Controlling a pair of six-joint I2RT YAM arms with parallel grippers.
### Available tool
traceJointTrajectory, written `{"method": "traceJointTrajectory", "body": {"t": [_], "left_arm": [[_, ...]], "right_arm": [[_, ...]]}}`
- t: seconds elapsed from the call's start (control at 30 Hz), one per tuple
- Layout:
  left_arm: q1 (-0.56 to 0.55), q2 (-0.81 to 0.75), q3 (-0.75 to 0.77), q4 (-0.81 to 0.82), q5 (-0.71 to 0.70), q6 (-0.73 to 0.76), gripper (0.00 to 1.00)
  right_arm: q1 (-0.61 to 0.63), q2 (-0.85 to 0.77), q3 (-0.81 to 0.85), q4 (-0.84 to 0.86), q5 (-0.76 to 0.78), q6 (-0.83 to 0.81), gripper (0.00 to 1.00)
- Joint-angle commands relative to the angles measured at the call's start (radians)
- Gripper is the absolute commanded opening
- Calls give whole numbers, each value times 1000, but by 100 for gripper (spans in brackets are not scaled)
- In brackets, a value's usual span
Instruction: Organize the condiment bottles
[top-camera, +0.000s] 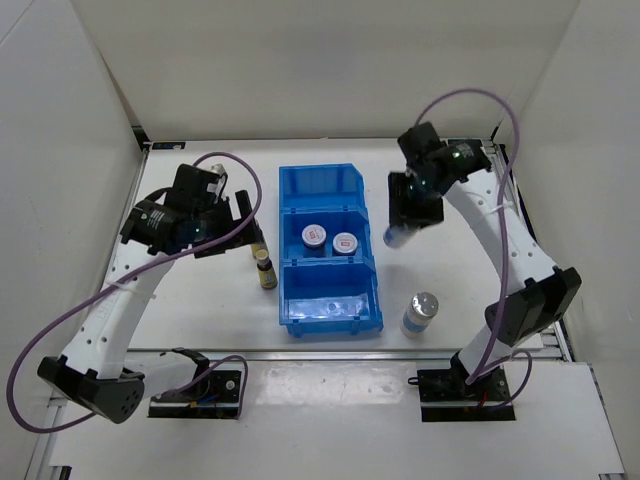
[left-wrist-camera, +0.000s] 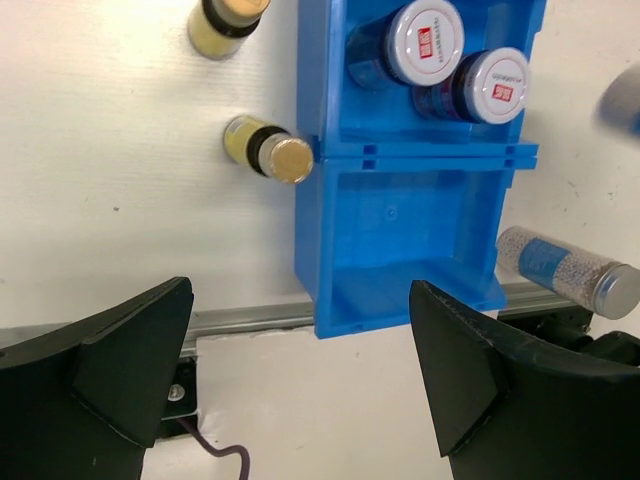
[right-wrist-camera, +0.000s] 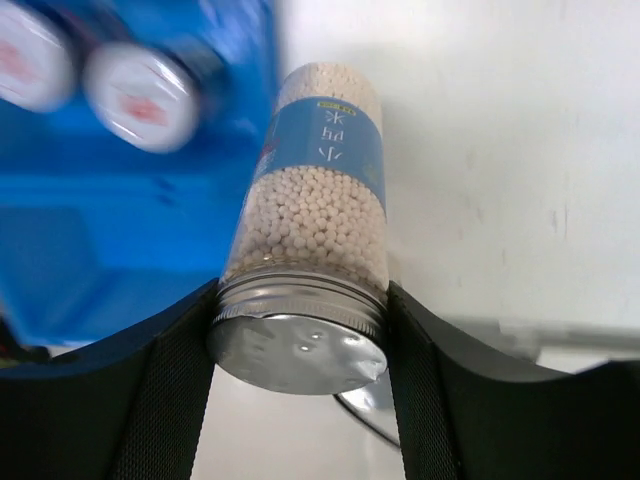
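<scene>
— Two jars (left-wrist-camera: 455, 62) sat in your bin's (top-camera: 330, 315) middle compartment, red marks unreadable.
— Your right gripper (right-wrist-camera: 300, 330) clamped a cylinder (right-wrist-camera: 320, 200) with Chinese characters beside the bin; left gripper (left-wrist-camera: 300, 370) gaped, empty.

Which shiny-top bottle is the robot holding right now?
The one pinched in the right pincer, up beside the blue bin. The other silver-topped bottle stands alone on the table.

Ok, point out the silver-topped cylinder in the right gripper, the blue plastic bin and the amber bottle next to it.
Silver-topped cylinder (right-wrist-camera: 300, 335): right wrist view, on its metal lid.
Blue plastic three-compartment bin (top-camera: 329, 322): top view, on its near wall.
Amber gold-capped bottle (top-camera: 265, 270): top view, on its cap.
</scene>
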Motion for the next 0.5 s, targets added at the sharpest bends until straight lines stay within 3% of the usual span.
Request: {"method": "traceJointTrajectory", "body": {"t": [0.0,0.17,0.47], "left_arm": [[7,-47,-39,8,-24,10,100],[7,-70,-71,8,-33,19,100],[7,-79,-111,8,-42,10,100]], "right_arm": [[22,23,252,-109,1,-1,0],[139,103,442,-175,-48,19,0],[411,25,269,-178,-16,185,0]]}}
